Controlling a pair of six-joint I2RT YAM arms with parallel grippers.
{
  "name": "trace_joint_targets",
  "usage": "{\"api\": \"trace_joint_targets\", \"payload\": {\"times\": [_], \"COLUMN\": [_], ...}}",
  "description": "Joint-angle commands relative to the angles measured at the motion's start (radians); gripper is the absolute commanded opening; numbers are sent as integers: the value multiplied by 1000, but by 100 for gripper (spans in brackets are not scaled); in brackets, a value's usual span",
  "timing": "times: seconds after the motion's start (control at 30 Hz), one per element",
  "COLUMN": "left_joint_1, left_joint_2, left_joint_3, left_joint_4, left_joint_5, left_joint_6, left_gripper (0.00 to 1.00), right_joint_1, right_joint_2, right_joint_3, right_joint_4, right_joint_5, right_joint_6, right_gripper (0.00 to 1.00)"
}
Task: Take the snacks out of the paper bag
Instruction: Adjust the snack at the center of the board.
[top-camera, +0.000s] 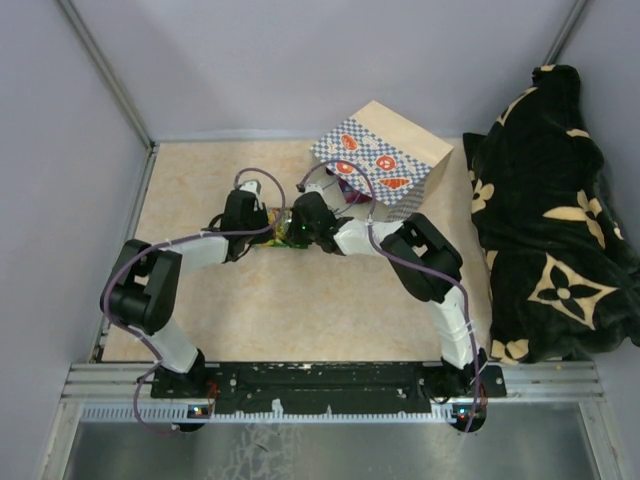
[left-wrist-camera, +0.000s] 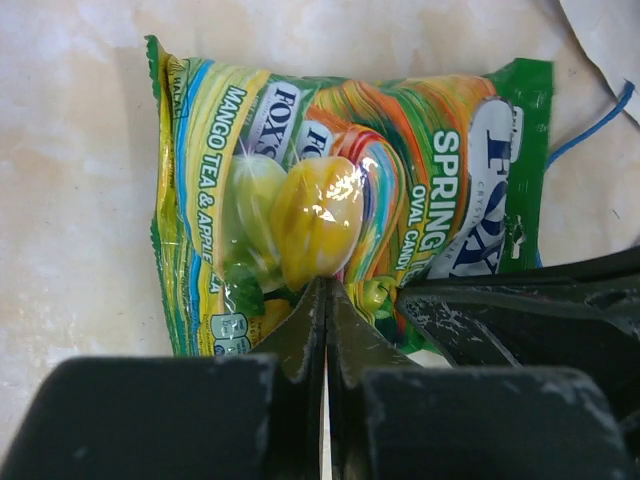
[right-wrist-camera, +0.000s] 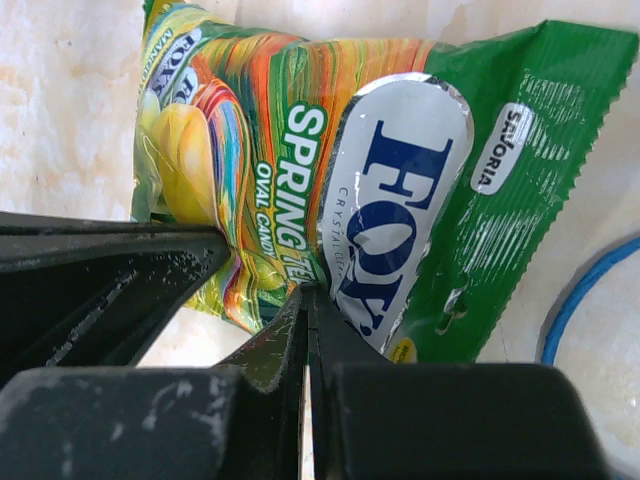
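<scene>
Top view: both arms reach inward over the tan table (top-camera: 200, 190) and meet near its middle, just in front of the paper bag (top-camera: 385, 160). The bag lies tipped on its side at the far centre-right. Its blue-and-white checkered band with orange marks faces up. A black-and-tan blanket (top-camera: 560, 230) is heaped along the table's right edge, apart from the bag.

Left wrist view: we see one snack, a green candy packet (left-wrist-camera: 300, 150), lying flat on the table outside the bag. It is printed with yellow and green fruit, swirled stripes and a white logo panel. The left gripper (left-wrist-camera: 325, 290) has its two fingers pressed together with no gap between them. Their tips sit on the near edge of the packet, at the fruit end, and the foil appears pinched there. A corner of the bag and its thin blue cord handle (right-wrist-camera: 572, 297) lie just beyond the packet's logo end.

Right wrist view: the right gripper (right-wrist-camera: 307, 295) is likewise fully closed. Its tips meet on the same packet's near edge, beneath the white logo panel, where the foil curls up to them. The two grippers sit side by side on this edge, and each shows as a dark finger at the margin of the other's view. We cannot tell from these views what remains inside the bag.
</scene>
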Motion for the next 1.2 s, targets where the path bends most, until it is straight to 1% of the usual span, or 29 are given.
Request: {"api": "trace_joint_targets", "payload": {"times": [0.0, 0.1, 0.23, 0.37, 0.53, 0.57, 0.67, 0.73, 0.8, 0.87, 0.93, 0.97, 1.03, 1.07, 1.1, 1.13, 1.17], "left_joint_1": [8, 7, 7, 7, -1, -2, -3, -3, -2, -2, 0, 1, 7, 9, 9, 10, 12], "left_joint_2": [14, -11, -56, -115, -203, -220, -272, -322, -381, -420, -444, -448, -437, -423, -403, -384, -360], "left_joint_3": [-50, -90, -160, -272, -373, -384, -386, -367, -324, -266, -219, -198, -163, -154, -123, -89, -54], "left_joint_4": [22, 24, 24, 75, 143, 157, 167, 141, 69, -5, -39, -53, -57, -52, -54, -75, -100], "left_joint_5": [49, 65, 81, 125, 131, 133, 137, 127, 100, 49, -6, -13, -4, 9, 8, -5, -23], "left_joint_6": [-25, -36, -92, -204, -313, -314, -299, -249, -187, -126, -70, -52, -43, -31, -14, 2, 21], "left_gripper": [0, 0, 0, 0, 0, 0, 0, 0, 0, 0, 0, 1, 10, 18, 30, 52, 74], "right_joint_1": [-22, -28, -34, -35, -37, -38, -42, -44, -45, -56, -74, -85, -106, -117, -125, -129, -132], "right_joint_2": [35, 37, 65, 130, 235, 259, 351, 398, 422, 414, 371, 339, 259, 217, 170, 126, 77], "right_joint_3": [30, 38, 102, 221, 419, 466, 676, 815, 928, 996, 1009, 1000, 962, 934, 901, 869, 834], "right_joint_4": [-3, -13, -56, -131, -248, -270, -392, -475, -537, -571, -576, -573, -566, -560, -553, -547, -541], "right_joint_5": [-24, -18, -30, -68, -97, -109, -150, -174, -189, -210, -237, -245, -256, -265, -271, -272, -269], "right_joint_6": [7, -7, -42, -95, -165, -181, -234, -271, -306, -322, -316, -311, -298, -295, -292, -291, -294], "right_gripper": [0, 1, 3, 7, 17, 21, 35, 43, 53, 64, 77, 82, 89, 91, 93, 97, 99]}}
